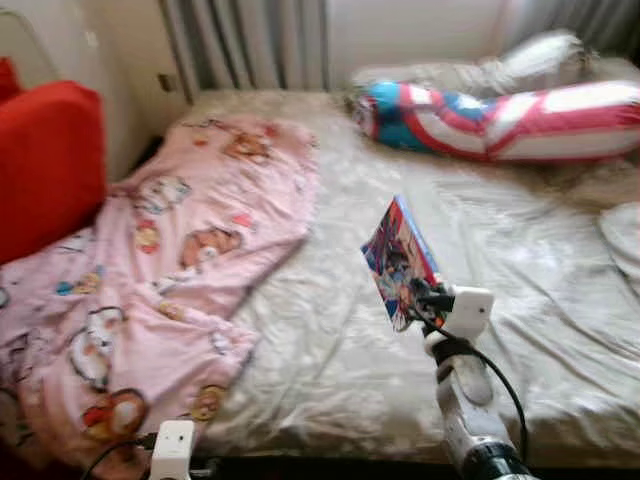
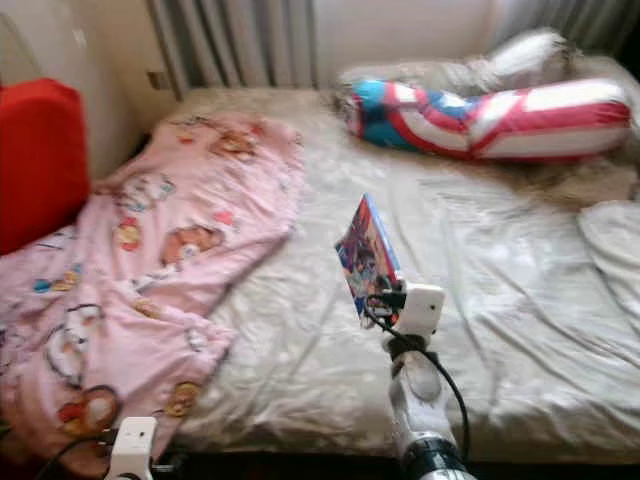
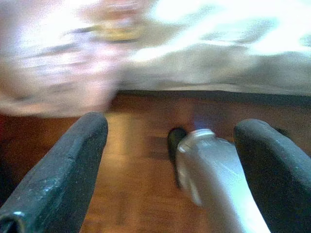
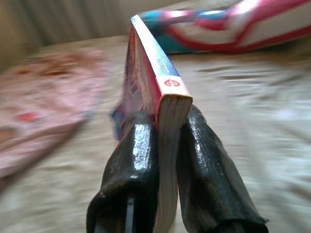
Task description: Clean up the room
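Book up off the bed, mid-carry!
Over the beige-sheeted bed (image 1: 330, 340) with its pink blanket (image 1: 170, 270), the right gripper (image 4: 167, 131) clamps a comic book (image 1: 398, 262) upright; the left gripper (image 3: 170, 160) hangs low, fingers spread and empty. Next, I'd say: find its proper place.

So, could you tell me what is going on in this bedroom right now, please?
The robot stands at the foot of a bed. Its right hand is shut on a colourful paperback book, holding it upright above the beige sheet. The left hand hangs open and idle low by the wooden floor at the bed's edge. A pink cartoon blanket lies rumpled on the bed's left side, and a long red, white and blue pillow lies near the head.
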Tool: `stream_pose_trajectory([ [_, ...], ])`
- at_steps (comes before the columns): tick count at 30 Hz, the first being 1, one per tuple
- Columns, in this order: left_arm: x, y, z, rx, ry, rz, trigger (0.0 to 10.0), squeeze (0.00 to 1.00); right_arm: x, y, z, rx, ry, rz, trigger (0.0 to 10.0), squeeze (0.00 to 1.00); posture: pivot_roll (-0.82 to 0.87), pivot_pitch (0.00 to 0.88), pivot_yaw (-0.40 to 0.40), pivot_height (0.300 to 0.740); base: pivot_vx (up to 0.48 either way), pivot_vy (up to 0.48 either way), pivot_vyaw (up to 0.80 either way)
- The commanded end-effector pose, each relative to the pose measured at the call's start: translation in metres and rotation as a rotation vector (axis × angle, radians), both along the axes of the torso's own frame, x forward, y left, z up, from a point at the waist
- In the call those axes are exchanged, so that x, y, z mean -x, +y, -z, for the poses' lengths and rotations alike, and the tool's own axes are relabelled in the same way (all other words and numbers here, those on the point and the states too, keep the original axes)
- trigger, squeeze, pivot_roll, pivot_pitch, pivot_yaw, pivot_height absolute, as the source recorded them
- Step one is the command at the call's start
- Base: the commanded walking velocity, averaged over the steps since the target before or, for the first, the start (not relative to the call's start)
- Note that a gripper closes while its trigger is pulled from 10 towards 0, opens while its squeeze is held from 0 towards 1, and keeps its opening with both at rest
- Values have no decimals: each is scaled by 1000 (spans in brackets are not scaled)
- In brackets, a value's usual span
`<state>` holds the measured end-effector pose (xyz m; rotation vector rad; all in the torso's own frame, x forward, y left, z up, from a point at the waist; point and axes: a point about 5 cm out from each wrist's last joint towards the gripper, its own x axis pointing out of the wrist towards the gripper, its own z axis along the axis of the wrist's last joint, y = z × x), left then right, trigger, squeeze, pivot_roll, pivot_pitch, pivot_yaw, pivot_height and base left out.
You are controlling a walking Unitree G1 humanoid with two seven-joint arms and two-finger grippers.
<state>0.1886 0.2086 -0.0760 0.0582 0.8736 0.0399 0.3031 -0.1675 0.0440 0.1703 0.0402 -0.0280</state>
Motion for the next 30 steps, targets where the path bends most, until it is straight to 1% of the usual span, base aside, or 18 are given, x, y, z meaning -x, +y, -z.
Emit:
stream_pose_trajectory([
  [1, 8, 9, 2, -22, 29, -4, 10000, 0, -6, 2, -11, -7, -59, 12, 10000, 0, -11, 99, -11, 740, 0, -251, 0],
  [14, 8, 7, 3, -17, 29, 2, 10000, 0, -5, 0, -11, 0, -63, 17, 10000, 0, -20, 115, -14, 740, 0, -248, 0],
  [22, 10, 5, 4, -8, 31, -2, 10000, 0, -4, -1, -11, 7, -63, 8, 10000, 0, -39, 99, -19, 740, 0, -246, 0],
  [25, 11, 0, 5, 8, 30, -11, 10000, 0, -2, -10, -12, 25, -68, 13, 10000, 0, -61, 105, -30, 740, 0, -245, 0],
  [27, 12, -2, 6, 13, 31, -13, 10000, 0, -1, -13, -12, 30, -67, 16, 10000, 0, -67, 108, -33, 740, 0, -246, 0],
  [30, 17, -11, 10, 28, 45, -7, 10000, 0, 3, -22, -8, 21, -49, 30, 10000, 0, -76, 94, -40, 740, 0, -247, 0],
])
